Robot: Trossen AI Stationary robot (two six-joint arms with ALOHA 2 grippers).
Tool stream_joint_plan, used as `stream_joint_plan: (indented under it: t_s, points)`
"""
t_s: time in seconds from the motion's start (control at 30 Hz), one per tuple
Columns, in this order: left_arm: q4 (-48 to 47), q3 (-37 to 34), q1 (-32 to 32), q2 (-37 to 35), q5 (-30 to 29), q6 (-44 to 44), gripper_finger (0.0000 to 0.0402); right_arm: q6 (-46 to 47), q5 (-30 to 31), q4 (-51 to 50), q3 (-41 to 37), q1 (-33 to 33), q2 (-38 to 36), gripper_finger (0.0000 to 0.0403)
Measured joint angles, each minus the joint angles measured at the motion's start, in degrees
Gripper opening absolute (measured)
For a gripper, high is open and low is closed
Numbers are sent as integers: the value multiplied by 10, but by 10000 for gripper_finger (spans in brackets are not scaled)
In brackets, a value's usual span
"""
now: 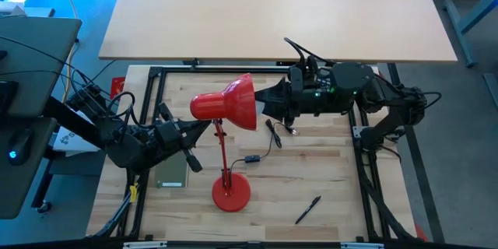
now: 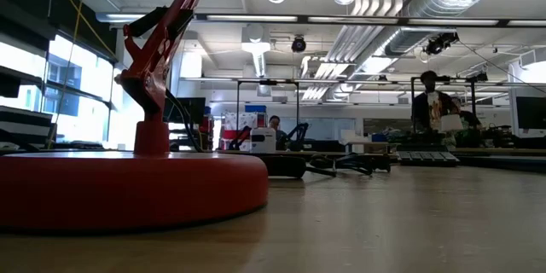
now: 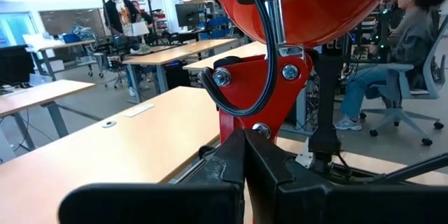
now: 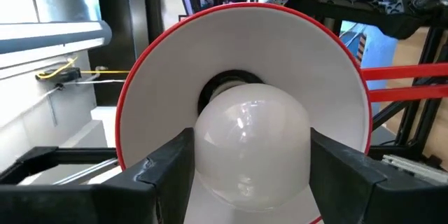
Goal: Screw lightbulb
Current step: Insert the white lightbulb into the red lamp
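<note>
The right pincer (image 4: 252, 164) clamps the white lightbulb (image 4: 250, 143) between its two fingers at the mouth of the red desk lamp's shade (image 4: 175, 63), while the left pincer (image 3: 243, 155), closed tight, presses against the lamp's red arm bracket (image 3: 269, 91) above the wooden worktop (image 1: 311, 163).

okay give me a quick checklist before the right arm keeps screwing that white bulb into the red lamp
1. Right gripper closed on the small white rounded lightbulb: ok.
2. Lightbulb in line with the dark socket inside the red metal lamp shade: ok.
3. Threads engaged in the socket: cannot tell, the base is hidden.
4. Left gripper shut on the lamp's red bracket to steady it: ok.
5. Black cord out of the right arm's way: ok.
</note>
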Motion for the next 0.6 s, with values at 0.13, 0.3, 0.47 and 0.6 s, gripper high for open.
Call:
stream_joint_plan:
  t_s: [0.13, 0.3, 0.47, 0.6]
  points:
    - [0, 0, 1, 0, 0, 0, 0, 38, 0, -2, 0, 0, 0, 233]
    - [1, 0, 2, 0, 1, -13, 0, 17, -3, -4, 0, 0, 0, 259]
    - [0, 0, 2, 0, 0, -24, 0, 0, -24, 5, -1, -2, 1, 279]
    - [1, 0, 2, 0, 1, -24, 0, -2, -19, -2, -1, -5, -1, 286]
